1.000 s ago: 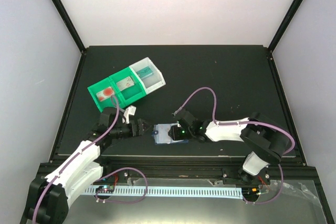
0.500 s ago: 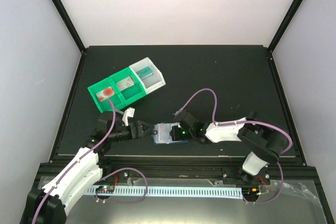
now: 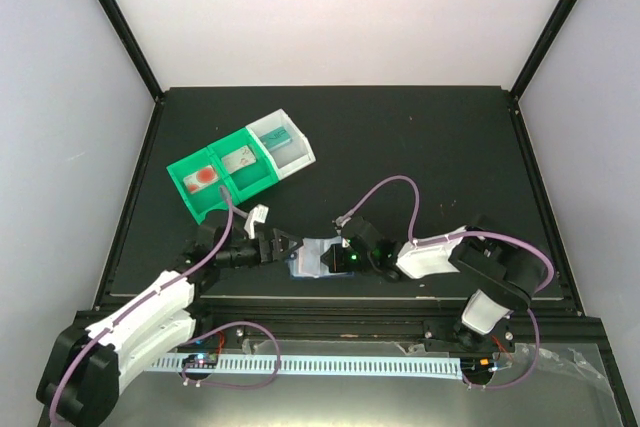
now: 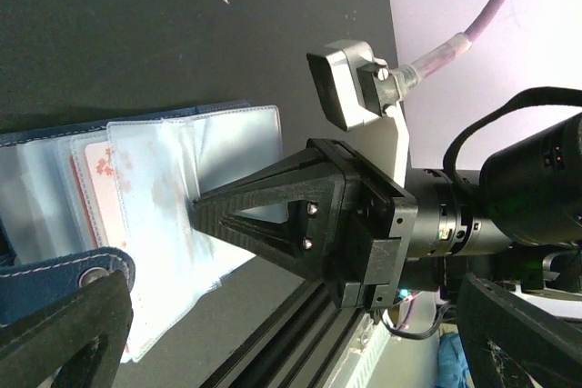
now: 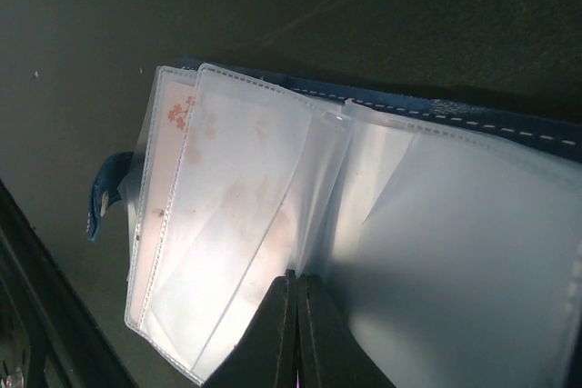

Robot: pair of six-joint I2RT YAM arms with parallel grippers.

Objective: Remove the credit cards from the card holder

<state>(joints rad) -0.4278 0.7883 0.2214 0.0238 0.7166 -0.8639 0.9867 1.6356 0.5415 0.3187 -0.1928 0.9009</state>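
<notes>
The card holder (image 3: 312, 257) lies open near the table's front edge, its clear pages fanned out (image 5: 273, 224). A pale pink card (image 5: 171, 147) with a flower print sits in an outer pocket, and it also shows in the left wrist view (image 4: 98, 193). My right gripper (image 5: 295, 281) is shut, its tips pressed into the fold between the clear pages. In the top view it (image 3: 337, 257) is over the holder's right half. My left gripper (image 3: 283, 247) is wide open at the holder's left edge, with its fingers (image 4: 64, 333) beside the blue snap tab (image 4: 91, 272).
A green compartment tray (image 3: 190, 202) with a white end bin (image 3: 282, 142) stands at the back left. It holds a card with a red-orange patch (image 3: 205, 175) and another pale card (image 3: 238, 159). The table's front rail (image 3: 330, 302) runs just below the holder.
My left gripper has moved right, up to the holder's left edge. My right gripper has stayed on the holder and shifted only a little.
</notes>
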